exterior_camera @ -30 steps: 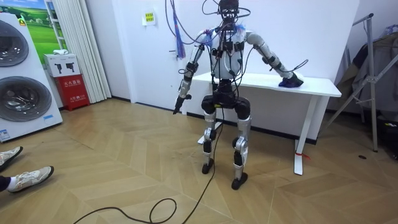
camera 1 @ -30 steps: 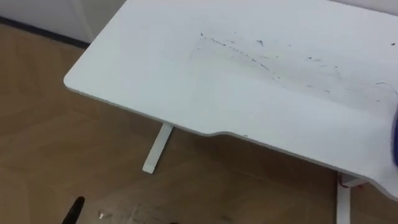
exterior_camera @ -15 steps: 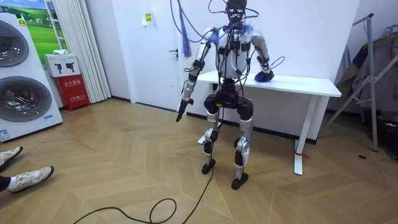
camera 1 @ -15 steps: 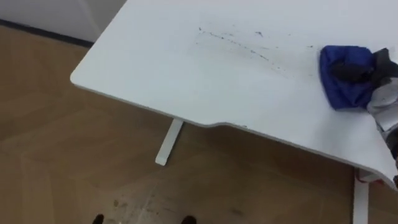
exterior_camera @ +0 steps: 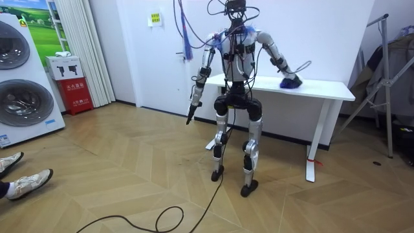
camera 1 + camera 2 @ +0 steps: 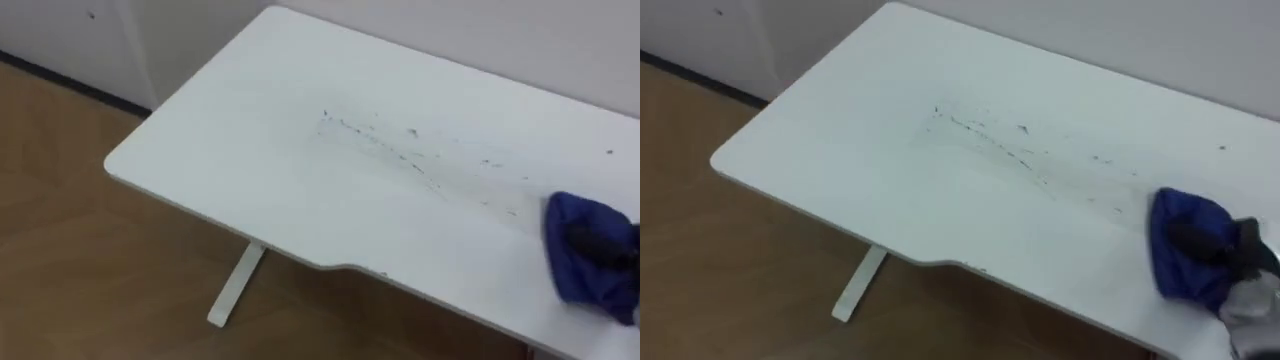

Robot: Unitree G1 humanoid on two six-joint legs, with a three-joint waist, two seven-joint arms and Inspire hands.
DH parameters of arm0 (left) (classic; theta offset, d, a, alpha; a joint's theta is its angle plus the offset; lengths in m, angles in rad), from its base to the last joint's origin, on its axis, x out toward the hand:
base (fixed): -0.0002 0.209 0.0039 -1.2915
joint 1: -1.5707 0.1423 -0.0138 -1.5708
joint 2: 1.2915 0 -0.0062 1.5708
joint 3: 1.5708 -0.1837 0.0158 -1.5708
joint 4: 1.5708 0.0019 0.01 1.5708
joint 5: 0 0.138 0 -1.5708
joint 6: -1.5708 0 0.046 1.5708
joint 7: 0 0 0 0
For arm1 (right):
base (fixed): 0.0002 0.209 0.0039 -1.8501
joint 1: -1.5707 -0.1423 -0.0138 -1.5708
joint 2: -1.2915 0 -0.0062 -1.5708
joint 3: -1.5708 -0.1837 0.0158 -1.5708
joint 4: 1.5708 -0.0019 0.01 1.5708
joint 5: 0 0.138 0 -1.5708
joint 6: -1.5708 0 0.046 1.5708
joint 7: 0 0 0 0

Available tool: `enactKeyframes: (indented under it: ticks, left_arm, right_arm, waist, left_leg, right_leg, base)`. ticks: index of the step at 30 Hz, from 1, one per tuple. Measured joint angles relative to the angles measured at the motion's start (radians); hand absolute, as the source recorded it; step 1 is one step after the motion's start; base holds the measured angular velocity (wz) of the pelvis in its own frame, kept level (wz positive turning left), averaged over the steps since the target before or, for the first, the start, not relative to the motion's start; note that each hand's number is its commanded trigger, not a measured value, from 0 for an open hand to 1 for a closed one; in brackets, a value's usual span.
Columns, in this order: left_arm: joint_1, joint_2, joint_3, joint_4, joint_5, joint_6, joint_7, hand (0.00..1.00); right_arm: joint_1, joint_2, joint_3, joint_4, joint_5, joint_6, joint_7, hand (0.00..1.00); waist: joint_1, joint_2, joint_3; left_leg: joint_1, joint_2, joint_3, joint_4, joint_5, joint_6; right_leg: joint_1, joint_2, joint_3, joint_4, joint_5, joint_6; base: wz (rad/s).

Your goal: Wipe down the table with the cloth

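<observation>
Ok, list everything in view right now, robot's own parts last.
table: 1, white, before the robot
marks: many, dark, scattered across the table's middle
cloth: 1, blue, on the table's right part
washing machines: 2, white, stacked, room view's left
box: 1, red, beside the washing machines
stand: 1, grey, room view's right
shoes: 2, light, a person's, room view's lower left
right hand: on the cloth
left hand: hanging at the robot's side

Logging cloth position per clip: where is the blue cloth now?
In the eye views the blue cloth lies at the right of the white table, near its front edge, under the robot's right hand, just past the dark marks.
</observation>
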Motion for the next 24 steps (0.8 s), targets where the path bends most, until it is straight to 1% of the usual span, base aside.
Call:
enactKeyframes:
  ticks: [1, 2, 3, 4, 5, 6, 7, 8, 9, 10, 11, 12, 13, 14, 15, 16, 17, 18, 19, 20, 21, 22, 23, 24]
  left_arm:
    - [-0.001, 0.001, 0.009, 0.0, 0.0, -0.002, 0.007, 0.0]
    - [-0.001, 0.001, 0.015, 0.0, 0.0, -0.003, 0.01, 0.0]
    - [-0.001, 0.001, 0.02, -0.001, 0.003, -0.004, 0.018, 0.0]
    - [-0.001, -0.001, 0.017, -0.006, 0.014, -0.004, 0.021, 0.0]
    - [-0.003, -0.003, 0.01, -0.015, 0.039, -0.005, 0.022, 0.0]
    - [-0.013, -0.004, 0.004, -0.02, 0.043, -0.005, 0.024, 0.0]
    - [-0.021, -0.007, -0.018, -0.021, 0.044, -0.006, 0.035, 0.0]
    - [-0.031, -0.01, -0.027, -0.02, 0.044, -0.006, 0.042, 0.0]
    - [-0.055, -0.014, -0.045, -0.018, 0.043, -0.006, 0.053, 0.0]
    - [-0.098, -0.017, -0.062, -0.011, 0.042, -0.006, 0.059, 0.0]
    - [-0.125, -0.019, -0.069, -0.009, 0.042, -0.008, 0.06, 0.0]
    - [-0.189, -0.024, -0.081, 0.012, 0.04, -0.022, 0.061, 0.0]
    - [-0.256, -0.032, -0.096, 0.025, 0.041, -0.044, 0.061, 0.0]
    - [-0.277, -0.036, -0.1, 0.025, 0.041, -0.057, 0.06, 0.0]
    - [-0.323, -0.035, -0.113, 0.03, 0.04, -0.086, 0.06, 0.0]
    - [-0.362, -0.031, -0.124, 0.031, 0.035, -0.106, 0.055, 0.0]
    - [-0.374, -0.03, -0.128, 0.032, 0.034, -0.114, 0.051, 0.0]
    - [-0.386, -0.025, -0.133, 0.03, 0.028, -0.126, 0.037, 0.0]
    - [-0.384, -0.016, -0.135, 0.034, 0.019, -0.125, 0.029, 0.0]
    - [-0.381, -0.006, -0.134, 0.033, 0.02, -0.123, 0.027, 0.0]
    - [-0.361, 0.022, -0.13, 0.034, 0.018, -0.117, 0.024, 0.0]
    - [-0.339, 0.046, -0.129, 0.045, 0.005, -0.106, 0.022, 0.0]
    - [-0.318, 0.055, -0.112, 0.073, -0.021, -0.1, 0.021, 0.0]
    - [-0.299, 0.055, -0.101, 0.081, -0.028, -0.098, 0.017, 0.0]
  right_arm:
    - [0.015, -0.007, -0.025, 0.001, -0.001, 0.0, -0.001, 1.0]
    - [0.021, -0.008, -0.033, 0.002, -0.002, 0.0, -0.004, 1.0]
    - [0.028, -0.012, -0.036, 0.001, -0.005, 0.0, -0.011, 1.0]
    - [0.029, -0.013, -0.034, -0.008, -0.01, 0.002, -0.021, 1.0]
    - [0.029, -0.012, -0.026, -0.031, -0.012, 0.005, -0.025, 1.0]
    - [0.025, -0.01, -0.016, -0.039, -0.014, 0.008, -0.028, 1.0]
    - [0.007, 0.002, 0.014, -0.048, -0.026, 0.017, -0.04, 1.0]
    - [-0.003, 0.016, 0.031, -0.053, -0.033, 0.023, -0.05, 1.0]
    - [-0.041, 0.046, 0.065, -0.057, -0.041, 0.047, -0.069, 1.0]
    - [-0.084, 0.077, 0.111, -0.057, -0.045, 0.073, -0.082, 1.0]
    - [-0.108, 0.095, 0.137, -0.057, -0.045, 0.083, -0.084, 1.0]
    - [-0.153, 0.135, 0.18, -0.057, -0.053, 0.103, -0.086, 1.0]
    - [-0.201, 0.175, 0.235, -0.058, -0.053, 0.117, -0.086, 1.0]
    - [-0.23, 0.196, 0.26, -0.058, -0.055, 0.124, -0.085, 1.0]
    - [-0.306, 0.237, 0.306, -0.057, -0.069, 0.134, -0.075, 1.0]
    - [-0.391, 0.271, 0.366, -0.06, -0.093, 0.128, -0.048, 1.0]
    - [-0.431, 0.279, 0.387, -0.06, -0.102, 0.119, -0.028, 1.0]
    - [-0.504, 0.285, 0.426, -0.059, -0.134, 0.1, 0.003, 1.0]
    - [-0.559, 0.285, 0.446, -0.066, -0.172, 0.09, 0.023, 1.0]
    - [-0.575, 0.285, 0.448, -0.08, -0.185, 0.088, 0.03, 1.0]
    - [-0.591, 0.284, 0.451, -0.105, -0.188, 0.077, 0.039, 1.0]
    - [-0.587, 0.281, 0.451, -0.121, -0.192, 0.064, 0.049, 1.0]
    - [-0.568, 0.279, 0.451, -0.118, -0.188, 0.058, 0.059, 1.0]
    - [-0.555, 0.278, 0.451, -0.113, -0.181, 0.06, 0.071, 1.0]
  waist:
    - [-0.012, 0.005, -0.0006]
    - [-0.015, 0.008, -0.0016]
    - [-0.019, 0.013, -0.0035]
    - [-0.021, 0.021, -0.001]
    - [-0.02, 0.026, -0.0014]
    - [-0.019, 0.029, 0.0]
    - [-0.015, 0.033, 0.0025]
    - [-0.011, 0.034, 0.0036]
    - [0.006, 0.031, 0.0063]
    - [0.031, 0.025, 0.0098]
    - [0.04, 0.024, 0.0144]
    - [0.066, 0.019, 0.019]
    - [0.112, 0.008, 0.0214]
    - [0.133, 0.0, 0.0211]
    - [0.173, -0.02, 0.027]
    - [0.212, -0.034, 0.0373]
    - [0.235, -0.037, 0.0416]
    - [0.271, -0.045, 0.0456]
    - [0.294, -0.047, 0.0468]
    - [0.298, -0.048, 0.0464]
    - [0.304, -0.055, 0.0441]
    - [0.303, -0.055, 0.0439]
    - [0.302, -0.04, 0.047]
    - [0.305, -0.037, 0.0468]
  left_leg:
    - [0.003, 0.006, 0.018, 0.004, -0.004, 0.001]
    - [0.004, 0.01, 0.027, 0.007, -0.007, 0.001]
    - [0.007, 0.017, 0.05, 0.01, -0.012, 0.0]
    - [0.009, 0.029, 0.071, 0.015, -0.016, -0.001]
    - [0.015, 0.039, 0.093, 0.014, -0.017, -0.001]
    - [0.02, 0.045, 0.106, 0.014, -0.017, -0.001]
    - [0.025, 0.052, 0.13, 0.015, -0.017, -0.001]
    - [0.028, 0.058, 0.141, 0.015, -0.017, -0.001]
    - [0.033, 0.078, 0.171, 0.015, -0.017, -0.001]
    - [0.028, 0.1, 0.203, 0.028, -0.022, 0.0]
    - [0.022, 0.115, 0.213, 0.038, -0.028, 0.006]
    - [0.003, 0.141, 0.223, 0.065, -0.032, -0.002]
    - [-0.013, 0.167, 0.234, 0.087, -0.036, -0.016]
    - [-0.025, 0.178, 0.233, 0.096, -0.036, -0.027]
    - [-0.047, 0.21, 0.235, 0.101, -0.025, -0.052]
    - [-0.069, 0.251, 0.232, 0.099, -0.006, -0.082]
    - [-0.083, 0.276, 0.229, 0.098, 0.004, -0.1]
    - [-0.113, 0.324, 0.213, 0.089, 0.025, -0.137]
    - [-0.138, 0.366, 0.18, 0.079, 0.049, -0.177]
    - [-0.15, 0.383, 0.158, 0.072, 0.06, -0.196]
    - [-0.164, 0.416, 0.108, 0.058, 0.075, -0.224]
    - [-0.174, 0.435, 0.052, 0.067, 0.08, -0.222]
    - [-0.166, 0.459, -0.004, 0.058, 0.095, -0.152]
    - [-0.159, 0.469, -0.002, 0.055, 0.114, -0.128]
  right_leg:
    - [-0.004, 0.0, 0.005, 0.001, 0.003, 0.001]
    - [-0.007, 0.0, 0.007, 0.002, 0.002, 0.001]
    - [-0.016, 0.0, 0.01, 0.006, 0.002, 0.001]
    - [-0.025, 0.0, 0.01, 0.021, 0.002, 0.001]
    - [-0.04, -0.003, 0.01, 0.047, 0.001, 0.0]
    - [-0.046, -0.006, 0.012, 0.066, 0.001, -0.001]
    - [-0.072, -0.015, 0.011, 0.11, -0.004, -0.007]
    - [-0.085, -0.018, 0.013, 0.13, -0.006, -0.01]
    - [-0.109, -0.029, 0.023, 0.16, -0.006, -0.01]
    - [-0.136, -0.032, 0.026, 0.189, -0.005, -0.009]
    - [-0.155, -0.033, 0.024, 0.217, -0.007, -0.007]
    - [-0.198, -0.06, 0.014, 0.329, -0.035, -0.012]
    - [-0.216, -0.117, 0.007, 0.408, -0.072, -0.011]
    - [-0.22, -0.146, 0.008, 0.426, -0.081, -0.008]
    - [-0.226, -0.192, 0.011, 0.41, -0.08, -0.004]
    - [-0.225, -0.213, 0.012, 0.35, -0.068, 0.005]
    - [-0.224, -0.215, 0.009, 0.307, -0.051, 0.009]
    - [-0.224, -0.212, 0.014, 0.211, -0.005, 0.009]
    - [-0.224, -0.203, 0.022, 0.144, 0.041, 0.011]
    - [-0.223, -0.199, 0.023, 0.123, 0.062, 0.014]
    - [-0.224, -0.195, 0.012, 0.125, 0.08, 0.012]
    - [-0.227, -0.194, -0.016, 0.217, 0.029, 0.106]
    - [-0.228, -0.177, -0.046, 0.337, -0.073, 0.081]
    - [-0.228, -0.169, -0.049, 0.375, -0.11, 0.069]
  base:
    - [-0.42]
    - [-0.54]
    - [-0.58]
    - [-0.69]
    - [-0.58]
    - [-0.6]
    - [-0.51]
    - [-0.71]
    - [-0.8]
    - [-0.79]
    - [-0.62]
    - [-0.53]
    - [-0.51]
    - [-0.59]
    - [-0.52]
    - [-0.53]
    - [-0.42]
    - [-0.15]
    - [0.09]
    - [0.48]
    - [0.79]
    - [1.02]
    - [0.85]
    - [0.56]
